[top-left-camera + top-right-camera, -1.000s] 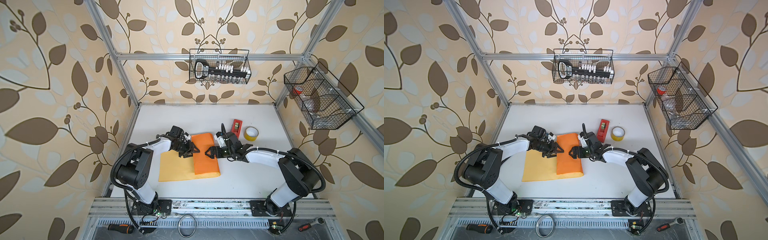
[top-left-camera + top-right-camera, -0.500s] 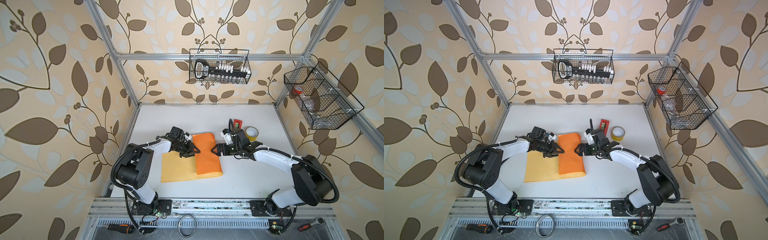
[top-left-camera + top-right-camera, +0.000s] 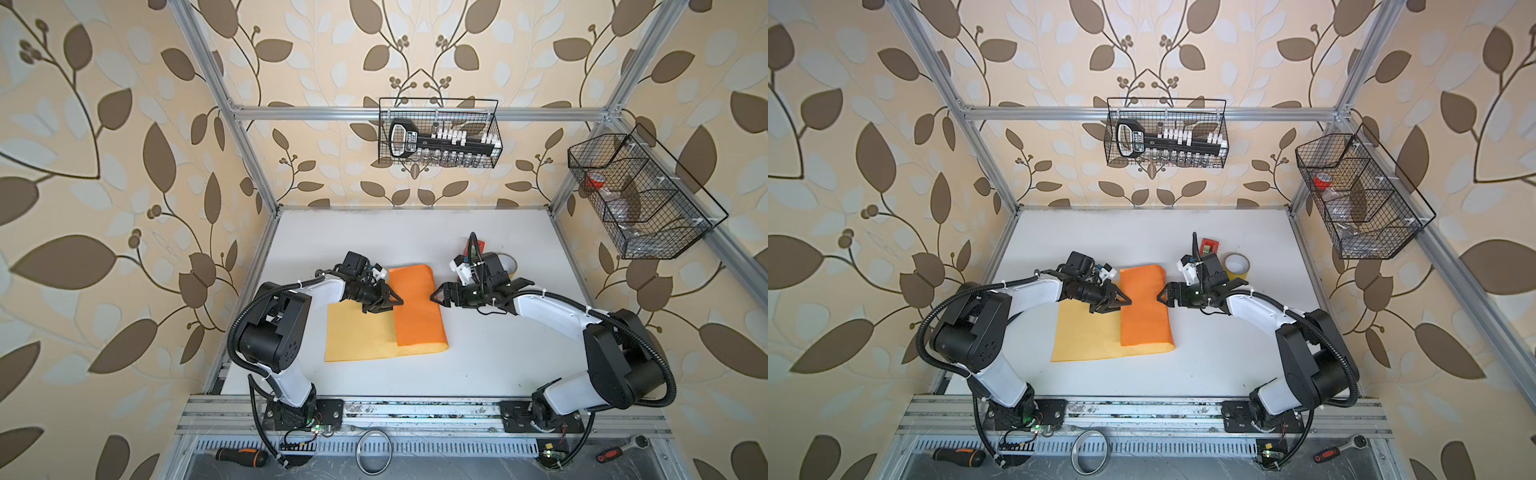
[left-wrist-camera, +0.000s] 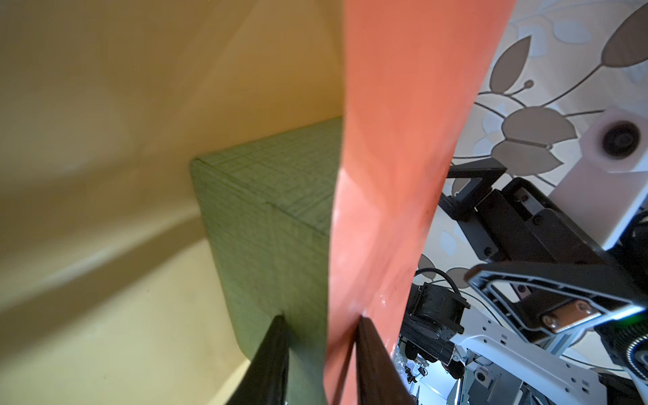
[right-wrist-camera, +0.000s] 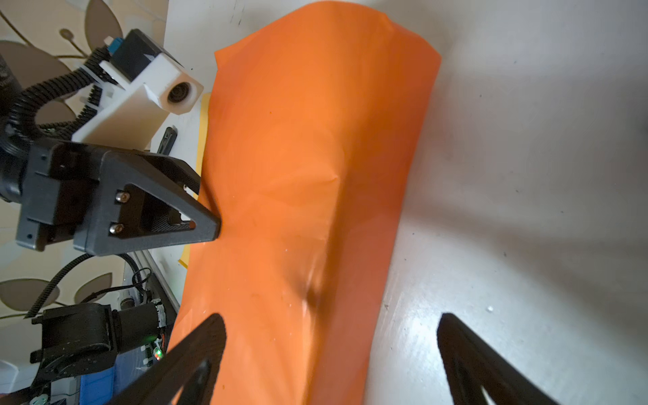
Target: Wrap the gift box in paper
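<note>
Both top views looked steeply down from above the front rail onto the whole bench, sharing nearly the same scene. The left wrist camera peered close past its fingers at the gift box and paper. The right wrist camera faced that paper from the opposite side.

glossy paper, finely textured gift box

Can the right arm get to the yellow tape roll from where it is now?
Probably yes. The right gripper is open and empty, and the tape roll lies uncovered just behind its wrist, beside the red dispenser; it would need to pull back and turn.
</note>
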`<state>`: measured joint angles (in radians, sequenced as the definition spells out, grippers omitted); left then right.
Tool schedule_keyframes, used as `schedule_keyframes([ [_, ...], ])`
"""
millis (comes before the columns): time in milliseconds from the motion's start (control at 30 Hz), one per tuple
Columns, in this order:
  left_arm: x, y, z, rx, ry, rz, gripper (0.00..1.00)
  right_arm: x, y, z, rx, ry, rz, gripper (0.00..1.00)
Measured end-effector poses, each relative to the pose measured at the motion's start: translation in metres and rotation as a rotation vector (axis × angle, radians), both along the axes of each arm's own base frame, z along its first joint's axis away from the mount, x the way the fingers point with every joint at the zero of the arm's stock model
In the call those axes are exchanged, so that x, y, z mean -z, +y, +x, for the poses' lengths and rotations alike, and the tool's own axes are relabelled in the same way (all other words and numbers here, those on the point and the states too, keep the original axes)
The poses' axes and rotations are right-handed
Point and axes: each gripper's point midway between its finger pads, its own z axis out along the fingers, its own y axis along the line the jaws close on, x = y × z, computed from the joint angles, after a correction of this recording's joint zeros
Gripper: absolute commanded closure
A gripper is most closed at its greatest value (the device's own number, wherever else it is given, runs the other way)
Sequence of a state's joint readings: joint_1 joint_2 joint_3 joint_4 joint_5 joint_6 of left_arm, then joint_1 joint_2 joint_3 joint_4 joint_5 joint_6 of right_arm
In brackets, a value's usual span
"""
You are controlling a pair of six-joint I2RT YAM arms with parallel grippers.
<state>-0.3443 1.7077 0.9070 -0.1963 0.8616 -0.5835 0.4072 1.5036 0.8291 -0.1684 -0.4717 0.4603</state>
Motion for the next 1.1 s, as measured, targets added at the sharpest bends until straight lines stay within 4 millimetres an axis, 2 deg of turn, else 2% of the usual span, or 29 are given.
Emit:
schedule_keyframes([
  [100,-0.001,-0.01,0.003,0.023,-0.008,-0.002,0.75,0.003,0.0,0.004,0.015,-0.001,-0.005,0.08],
  [333,-0.002,-0.013,0.006,0.026,-0.013,0.002,0.72,0.026,-0.007,0.002,0.038,0.025,-0.05,0.13],
  [400,-0.002,-0.013,0.006,0.024,-0.011,0.003,0.64,0.029,-0.007,0.001,0.04,0.024,-0.051,0.13],
  [500,0.0,-0.01,0.008,-0.005,-0.001,0.028,0.46,0.028,-0.002,0.002,0.032,0.001,-0.053,0.14],
  [600,0.001,-0.004,0.009,-0.048,0.002,0.061,0.36,0.028,0.002,0.001,0.032,-0.015,-0.052,0.13],
  [667,0.0,-0.002,0.007,-0.066,0.011,0.065,0.33,0.028,0.005,0.001,0.036,-0.023,-0.045,0.13],
  [933,0.005,-0.011,-0.003,-0.042,0.014,0.103,0.32,0.029,0.015,0.002,0.033,-0.04,-0.032,0.14],
  [1100,0.006,-0.011,-0.004,-0.03,0.003,0.114,0.46,0.029,0.015,0.002,0.034,-0.042,-0.035,0.14],
])
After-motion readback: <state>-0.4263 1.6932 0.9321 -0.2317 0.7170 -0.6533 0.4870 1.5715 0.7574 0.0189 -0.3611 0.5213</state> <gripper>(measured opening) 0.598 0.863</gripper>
